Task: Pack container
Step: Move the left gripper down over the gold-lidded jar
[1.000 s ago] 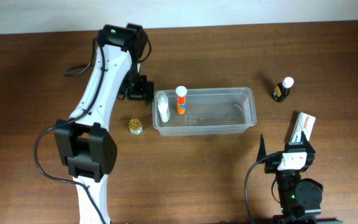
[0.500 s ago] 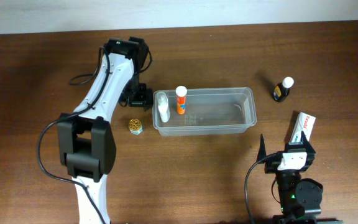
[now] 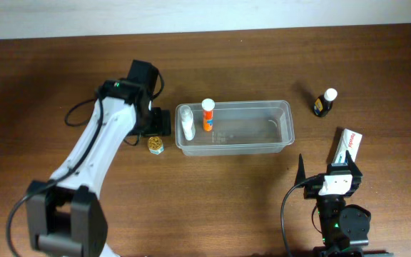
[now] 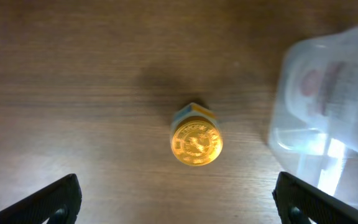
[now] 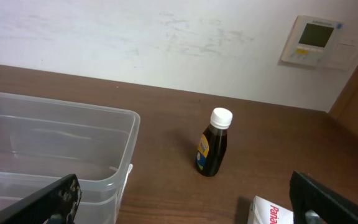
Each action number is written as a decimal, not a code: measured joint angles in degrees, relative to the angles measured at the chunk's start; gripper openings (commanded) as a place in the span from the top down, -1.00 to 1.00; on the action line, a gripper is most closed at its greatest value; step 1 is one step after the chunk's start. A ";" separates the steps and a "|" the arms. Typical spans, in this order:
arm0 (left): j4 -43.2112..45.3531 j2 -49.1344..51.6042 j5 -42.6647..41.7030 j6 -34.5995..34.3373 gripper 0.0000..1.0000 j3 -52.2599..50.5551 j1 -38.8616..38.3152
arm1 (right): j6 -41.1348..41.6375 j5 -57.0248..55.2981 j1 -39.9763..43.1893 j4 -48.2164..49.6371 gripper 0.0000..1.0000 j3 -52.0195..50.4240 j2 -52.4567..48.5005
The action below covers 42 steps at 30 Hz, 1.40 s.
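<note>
Overhead, clear shallow container (image 3: 252, 127), white bottle (image 3: 186, 123), orange bottle (image 3: 207, 116) inside, both jaws apart, empty

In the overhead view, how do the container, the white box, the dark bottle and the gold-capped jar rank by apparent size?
Largest to smallest:
container
white box
dark bottle
gold-capped jar
The box and the bottle look close in size; the box seems only slightly bigger.

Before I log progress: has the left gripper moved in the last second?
Yes. The left gripper shifted down-frame, toward the gold-lidded jar beside the container.
</note>
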<state>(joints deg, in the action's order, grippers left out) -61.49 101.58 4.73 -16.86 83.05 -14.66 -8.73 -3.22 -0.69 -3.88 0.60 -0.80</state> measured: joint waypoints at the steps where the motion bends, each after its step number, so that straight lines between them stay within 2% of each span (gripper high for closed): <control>1: 1.29 -0.52 -0.81 0.61 -0.99 -1.27 0.02 | -0.02 0.00 0.00 -0.02 -0.97 0.00 0.00; 7: 7.26 -0.33 -5.31 3.13 -0.98 -7.80 1.66 | 0.00 -0.02 0.00 0.00 -0.97 0.00 0.00; 13: 8.61 -0.33 -6.23 3.87 -0.95 -8.07 4.61 | 0.02 0.00 0.00 0.00 -0.97 0.00 0.00; 18: 8.98 -0.33 -6.29 3.89 -0.88 -8.07 4.50 | 0.02 0.00 0.00 0.00 -0.97 0.00 0.00; 29: 9.27 -0.33 -6.34 3.85 -0.86 -8.07 4.50 | -0.02 0.00 0.00 0.00 -0.97 0.00 0.00; 42: 10.34 -0.33 -4.52 3.10 -0.86 -8.07 -0.61 | 0.02 0.00 0.00 0.00 -0.97 0.00 0.00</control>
<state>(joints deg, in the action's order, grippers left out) -51.16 101.25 0.21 -13.76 74.98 -15.27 -8.71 -3.22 -0.69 -3.88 0.60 -0.80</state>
